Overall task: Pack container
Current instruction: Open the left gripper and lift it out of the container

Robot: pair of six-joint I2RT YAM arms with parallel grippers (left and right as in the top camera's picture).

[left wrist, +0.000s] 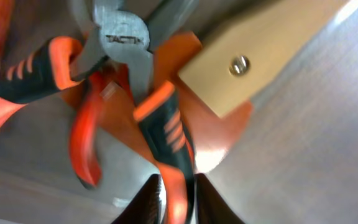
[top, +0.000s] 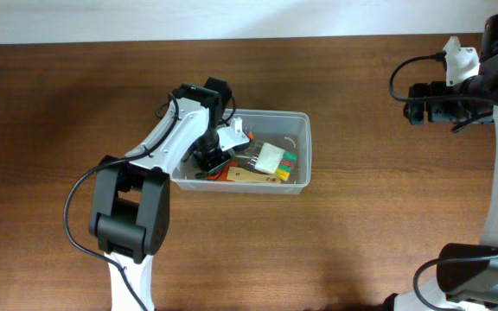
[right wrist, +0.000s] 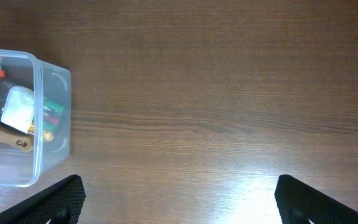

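Note:
The clear plastic container (top: 301, 147) sits mid-table and holds several hand tools. My left gripper (top: 210, 160) is down inside its left end. In the left wrist view its fingers (left wrist: 178, 205) are shut on one orange and black handle of the pliers (left wrist: 126, 43), marked TACTIX, which lie over a wooden handle (left wrist: 260, 56). My right gripper (right wrist: 179, 199) is open and empty, held high at the far right (top: 418, 112), well away from the container (right wrist: 51, 118).
Inside the container lie a white block (top: 269, 157), colourful bits (top: 287, 164) and the wooden handle (top: 253, 176). Brown wood table (top: 387, 225) all round. A pale wall edge runs along the back.

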